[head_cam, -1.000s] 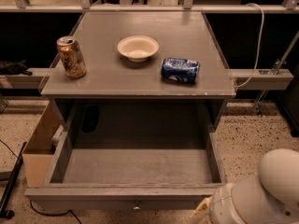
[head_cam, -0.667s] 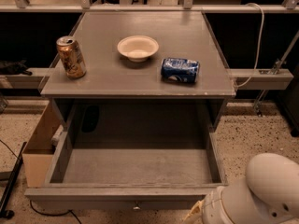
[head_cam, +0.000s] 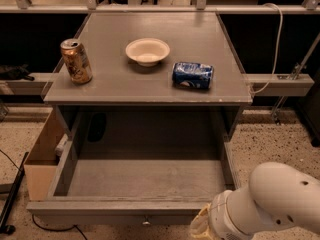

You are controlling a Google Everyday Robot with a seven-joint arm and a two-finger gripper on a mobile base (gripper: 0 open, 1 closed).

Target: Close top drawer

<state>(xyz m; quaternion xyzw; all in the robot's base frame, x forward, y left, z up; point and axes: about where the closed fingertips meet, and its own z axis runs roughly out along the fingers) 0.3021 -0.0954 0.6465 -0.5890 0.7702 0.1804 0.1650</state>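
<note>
The top drawer [head_cam: 145, 176] is a wide, shallow grey drawer pulled far out from under the grey table. It is empty inside except for a dark object in the back left corner. Its front panel [head_cam: 120, 211] runs along the bottom of the view, with a small knob [head_cam: 145, 220] at its centre. My white arm [head_cam: 265, 204] enters from the bottom right. The gripper [head_cam: 200, 228] is at the arm's end, low in the view, just right of the knob and against the drawer's front panel. Most of it is cut off by the bottom edge.
On the grey tabletop [head_cam: 150, 86] stand an upright gold can [head_cam: 76, 60], a white bowl [head_cam: 147, 51] and a blue can lying on its side [head_cam: 192, 75]. A cardboard box [head_cam: 42, 159] sits left of the drawer. A white cable [head_cam: 275, 49] hangs at the right.
My arm has moved left along the bottom edge, bringing the gripper closer to the drawer's front panel and knob. The drawer has not moved.
</note>
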